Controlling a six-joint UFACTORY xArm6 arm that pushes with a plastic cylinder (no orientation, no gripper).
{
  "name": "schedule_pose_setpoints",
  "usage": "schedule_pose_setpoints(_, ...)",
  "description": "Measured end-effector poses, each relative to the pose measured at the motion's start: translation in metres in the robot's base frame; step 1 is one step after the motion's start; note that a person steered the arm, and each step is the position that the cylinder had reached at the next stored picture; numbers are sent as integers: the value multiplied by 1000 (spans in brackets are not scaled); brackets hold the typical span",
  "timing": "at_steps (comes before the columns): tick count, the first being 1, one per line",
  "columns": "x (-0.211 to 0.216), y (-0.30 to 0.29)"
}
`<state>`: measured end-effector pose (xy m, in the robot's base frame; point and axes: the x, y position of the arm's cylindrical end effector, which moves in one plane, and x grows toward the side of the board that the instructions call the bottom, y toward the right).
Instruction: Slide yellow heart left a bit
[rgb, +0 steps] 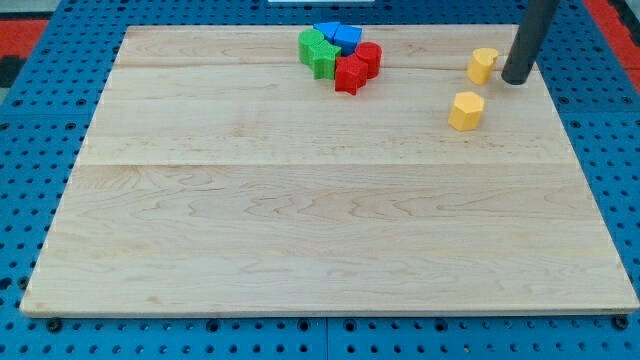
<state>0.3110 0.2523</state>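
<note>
Two yellow blocks lie at the view's upper right of the wooden board (300, 220). The upper one (482, 65) looks like the yellow heart; its notch is hard to make out. The lower yellow block (466, 110) looks many-sided. My tip (516, 80) stands just to the right of the upper yellow block, a small gap away, and up and to the right of the lower one. The dark rod rises out of the view's top.
A tight cluster sits at the top centre: two green blocks (318, 52), two blue blocks (341, 36) and two red blocks (357, 68). The board's right edge (580, 150) runs close to my tip. A blue pegboard surrounds the board.
</note>
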Motion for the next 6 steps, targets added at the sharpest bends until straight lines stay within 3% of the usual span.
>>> schedule_pose_setpoints(3,2,-50)
schedule_pose_setpoints(6,-6,-7)
